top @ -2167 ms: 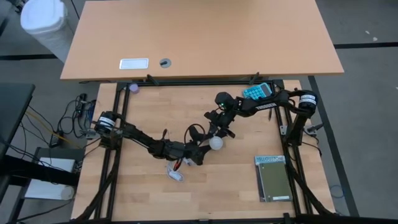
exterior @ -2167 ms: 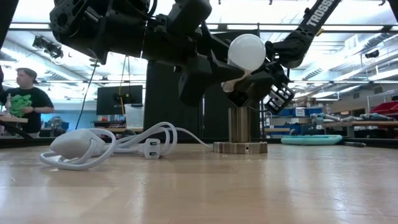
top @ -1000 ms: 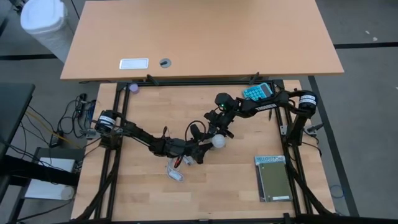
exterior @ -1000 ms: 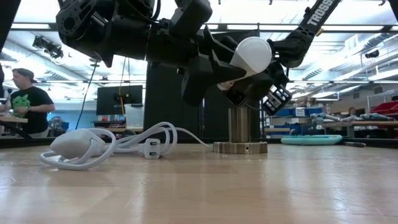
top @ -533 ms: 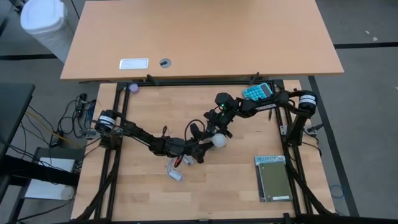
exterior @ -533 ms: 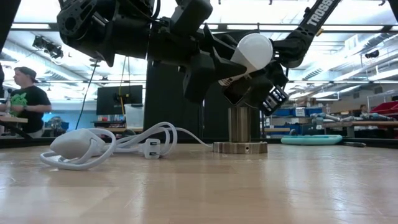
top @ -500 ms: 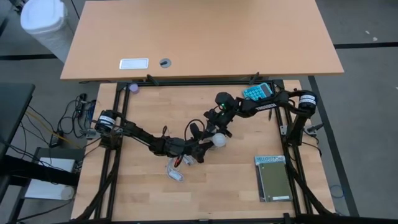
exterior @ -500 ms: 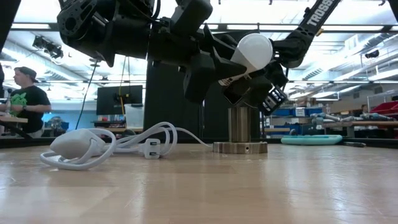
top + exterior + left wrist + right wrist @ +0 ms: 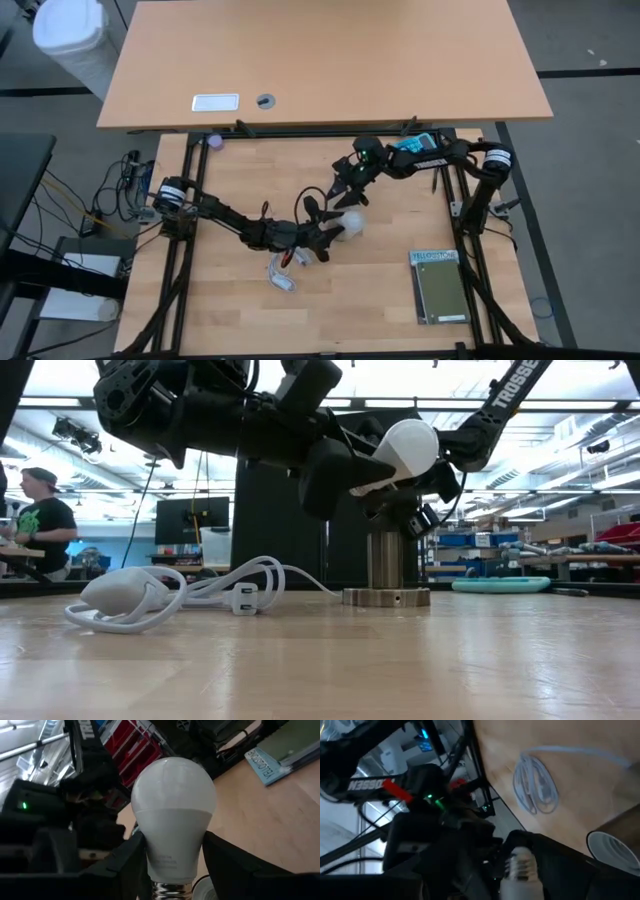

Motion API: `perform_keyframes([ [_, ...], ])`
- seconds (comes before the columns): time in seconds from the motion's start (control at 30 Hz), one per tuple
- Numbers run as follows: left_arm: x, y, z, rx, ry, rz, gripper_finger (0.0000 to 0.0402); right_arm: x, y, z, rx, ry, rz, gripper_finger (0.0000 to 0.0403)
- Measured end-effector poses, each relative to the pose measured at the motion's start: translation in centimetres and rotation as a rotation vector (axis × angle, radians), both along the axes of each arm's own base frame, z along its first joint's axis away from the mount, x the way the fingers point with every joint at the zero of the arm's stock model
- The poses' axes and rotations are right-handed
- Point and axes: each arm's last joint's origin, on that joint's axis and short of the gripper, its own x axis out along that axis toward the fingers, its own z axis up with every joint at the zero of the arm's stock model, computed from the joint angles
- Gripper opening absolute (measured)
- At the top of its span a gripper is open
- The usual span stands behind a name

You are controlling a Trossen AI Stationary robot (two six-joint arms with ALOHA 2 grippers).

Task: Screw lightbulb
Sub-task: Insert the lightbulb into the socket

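Note:
The white lightbulb [image 9: 350, 225] is held up in the air at mid-table by my left gripper [image 9: 328, 233], which is shut on it. In the low view the lightbulb [image 9: 405, 445] tilts, round end up and toward the table's right. Its silvery screw base [image 9: 520, 865] shows in the right wrist view. My right gripper [image 9: 343, 194] is open and empty, just on the far side of the bulb and apart from it. The metal socket [image 9: 387, 572] stands upright on its round base on the table, below and behind the bulb. My left gripper pinches the bulb's white neck [image 9: 172, 857], just above the screw base, between its two fingers [image 9: 125, 865]. The fingers come from the table's left, roughly level. The bulb sticks out ahead of them, round end forward, lifted clear of the table and the socket.
A coiled white cable with a plug [image 9: 150, 595] [image 9: 282, 272] lies on the table near my left arm. A teal calculator [image 9: 415, 146] lies at the far right and a green notebook [image 9: 440, 287] at the near right. A person [image 9: 35, 510] stands in the room beyond.
My right gripper has let go of the bulb and drawn back toward the table's far edge. The bulb stays in my left gripper, held up in about the same place and still tilted.

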Motion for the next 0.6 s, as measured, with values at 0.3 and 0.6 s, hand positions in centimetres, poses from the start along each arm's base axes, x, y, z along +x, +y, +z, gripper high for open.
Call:
perform_keyframes([
  [0.3,0.0,0.6,-0.3,-0.075,-0.002,0.049,0.0202,-3.0,-1.1,4.4,-0.183,-0.107,-0.069,0.0263],
  [0.6,0.1,0.8,-0.1,-0.156,-0.062,0.063,0.0202,-7.7,0.9,9.4,-0.645,-0.201,-0.111,0.0263],
])
